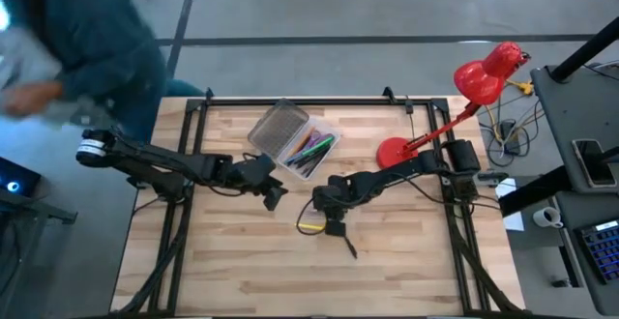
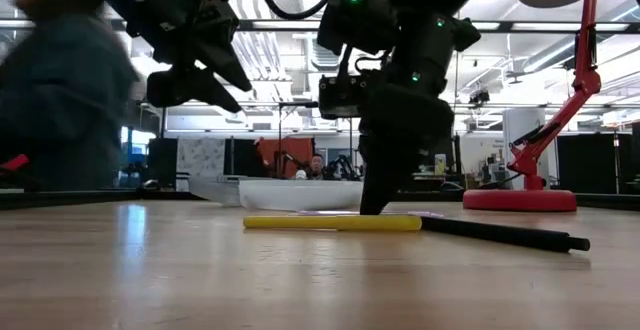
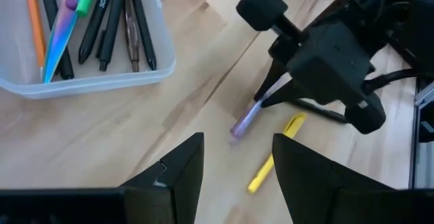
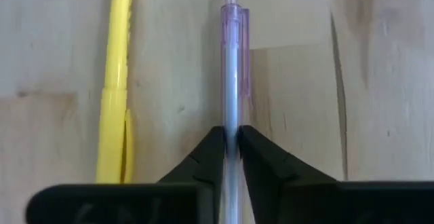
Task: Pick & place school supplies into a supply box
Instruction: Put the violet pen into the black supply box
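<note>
Wooden planks make up the table [image 1: 242, 271], framed by black rails, and both dark arms reach in over its middle. A person [image 1: 87, 39] in a dark blue top stands at the far left corner, blurred. On the far right side stands a red desk lamp [image 1: 484, 77], its round base on the wood and its shade out past the edge.

Between the arms, toward the far edge, lies the supply box [image 1: 334, 130], a clear tray with its ribbed lid [image 1: 278, 128] hinged open beside it. Inside lie several pens and markers [image 3: 108, 20] in black, brown, green and orange, together with purple-handled scissors [image 3: 61, 27].

Just near of the box hangs the left gripper [image 3: 234, 173], raised above the wood, its fingers spread apart and empty. The right gripper [image 4: 230, 149] is down at the table's centre, fingers pinched tight on a purple pen [image 4: 232, 68] that lies flat on the wood. Just beside that pen lies a yellow marker [image 4: 115, 102], roughly parallel to it. A black pen [image 2: 500, 234] rests on the wood next to them.
</note>
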